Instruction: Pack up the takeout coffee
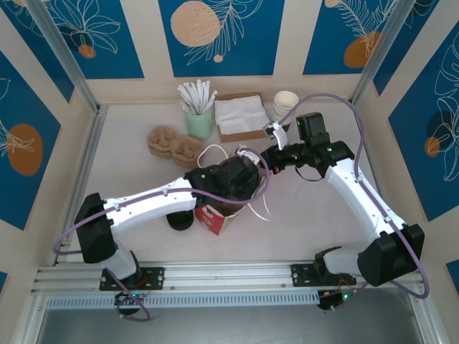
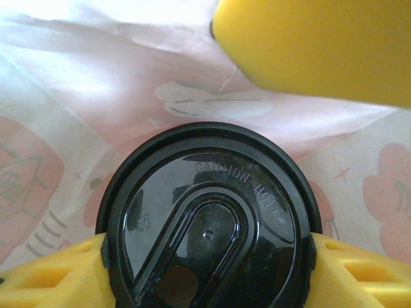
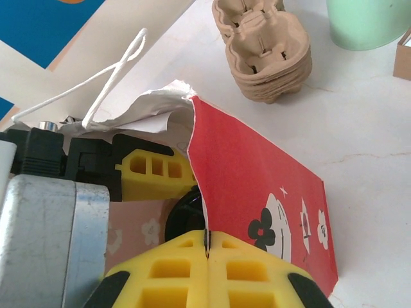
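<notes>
Takeout coffee [image 2: 209,218], round black plastic lid up, sits clamped between left gripper's [image 2: 205,273] yellow fingers [image 2: 51,279] inside the red paper bag [image 3: 257,179]; right gripper [image 3: 207,250] pinches the bag's edge. White desk [image 1: 301,229], blue patterned walls [image 1: 107,36].

White table [image 1: 308,229] w/ red bag [image 1: 214,218], pulp trays [image 1: 174,145], green cup [image 1: 200,123], napkins [image 1: 240,115], lids [image 1: 180,220].

Mock café booth — aluminium frame [image 1: 64,57], printed panels [image 1: 222,36], napkins [image 1: 242,115], cup trays [image 1: 176,145]
</notes>
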Controlling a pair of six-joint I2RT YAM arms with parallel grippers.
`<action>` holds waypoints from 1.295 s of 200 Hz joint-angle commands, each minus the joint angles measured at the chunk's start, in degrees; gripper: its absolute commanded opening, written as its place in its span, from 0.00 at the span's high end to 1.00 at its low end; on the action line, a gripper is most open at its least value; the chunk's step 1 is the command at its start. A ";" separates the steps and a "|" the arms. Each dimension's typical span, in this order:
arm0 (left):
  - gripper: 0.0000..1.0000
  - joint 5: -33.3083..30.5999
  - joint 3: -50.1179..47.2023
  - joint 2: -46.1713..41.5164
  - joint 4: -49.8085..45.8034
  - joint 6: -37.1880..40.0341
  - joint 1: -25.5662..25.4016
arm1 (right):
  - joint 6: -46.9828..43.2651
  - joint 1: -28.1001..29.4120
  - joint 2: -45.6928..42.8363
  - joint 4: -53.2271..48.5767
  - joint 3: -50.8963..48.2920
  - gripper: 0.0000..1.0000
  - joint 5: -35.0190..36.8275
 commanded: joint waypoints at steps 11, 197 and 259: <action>0.33 -1.52 1.22 3.63 -1.28 -2.85 0.38 | -2.96 0.97 -2.15 0.96 -0.25 1.00 -6.33; 0.32 1.15 8.40 7.44 -6.21 -13.89 2.72 | 45.57 0.80 -4.74 -30.33 12.42 0.52 11.44; 0.32 1.63 8.76 7.62 -5.95 -15.10 2.67 | 48.79 3.66 -3.62 -27.65 9.65 0.46 14.91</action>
